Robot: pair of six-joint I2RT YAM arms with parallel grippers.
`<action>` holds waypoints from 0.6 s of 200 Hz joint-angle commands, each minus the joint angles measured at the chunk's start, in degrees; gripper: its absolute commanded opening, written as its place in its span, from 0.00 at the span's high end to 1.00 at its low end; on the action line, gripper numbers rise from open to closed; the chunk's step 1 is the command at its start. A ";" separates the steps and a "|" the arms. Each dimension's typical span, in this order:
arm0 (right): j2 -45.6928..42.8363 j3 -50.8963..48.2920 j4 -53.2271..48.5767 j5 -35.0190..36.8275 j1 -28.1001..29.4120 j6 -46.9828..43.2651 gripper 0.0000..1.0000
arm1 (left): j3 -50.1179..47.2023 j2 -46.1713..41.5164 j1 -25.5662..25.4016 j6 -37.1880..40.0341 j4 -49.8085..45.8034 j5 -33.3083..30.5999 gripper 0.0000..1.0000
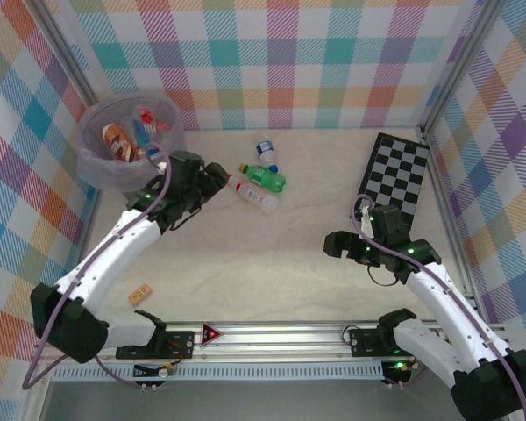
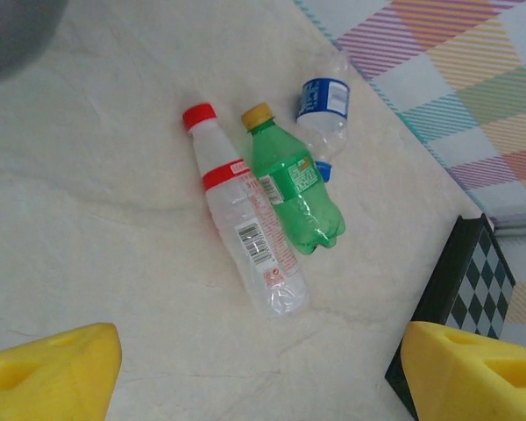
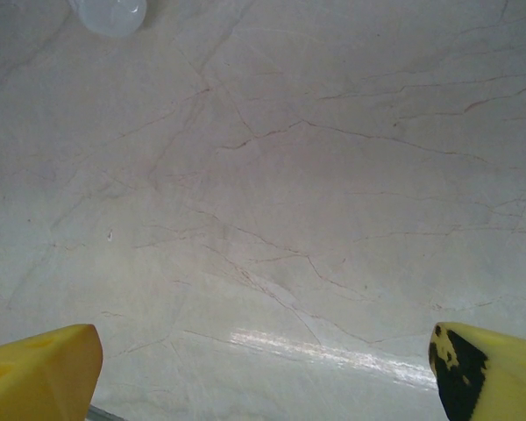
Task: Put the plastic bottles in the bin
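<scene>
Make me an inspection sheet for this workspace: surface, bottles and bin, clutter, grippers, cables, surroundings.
Surface: pale marbled table, no spills seen.
Job's things: three bottles lie mid-table: red-cap bottle and green bottle side by side, blue-label bottle just beyond. The bin at far left has an amber bottle and others inside.
Clutter: tan block near the left arm's base; checkerboard at far right.
Grippers: left gripper open, empty, high above the table; right gripper open, empty, over bare table.
Cables: purple cable along the left arm; another loops at the right wrist.
Surroundings: plaid walls on three sides; metal rail at the near edge.
</scene>
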 commanded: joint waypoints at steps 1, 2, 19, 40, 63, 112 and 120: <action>-1.23 1.70 -1.64 -0.21 -0.38 0.50 0.04 | -0.77 4.95 -2.68 -7.60 11.05 -1.46 0.17; -1.29 1.72 -1.61 -0.19 -0.40 0.51 0.04 | -0.74 5.28 -2.75 -7.76 11.02 -1.44 0.17; -1.60 1.33 -1.41 -0.35 -0.44 0.88 0.04 | -0.62 12.02 -3.25 -9.77 16.39 1.59 0.17; -1.73 1.40 -2.07 -0.47 -0.40 1.04 0.04 | 0.07 19.11 -4.40 -13.61 19.97 2.69 0.16; -2.73 1.15 -2.79 0.15 -0.41 1.10 0.04 | 1.45 24.70 -5.90 -16.10 22.75 1.79 0.16; -3.18 1.00 -3.54 0.43 -0.41 1.01 0.04 | 4.31 34.53 -7.53 -20.74 26.73 2.89 0.16; -3.36 0.92 -3.66 0.59 -0.39 1.07 0.04 | 4.41 35.57 -7.64 -21.09 27.33 2.96 0.17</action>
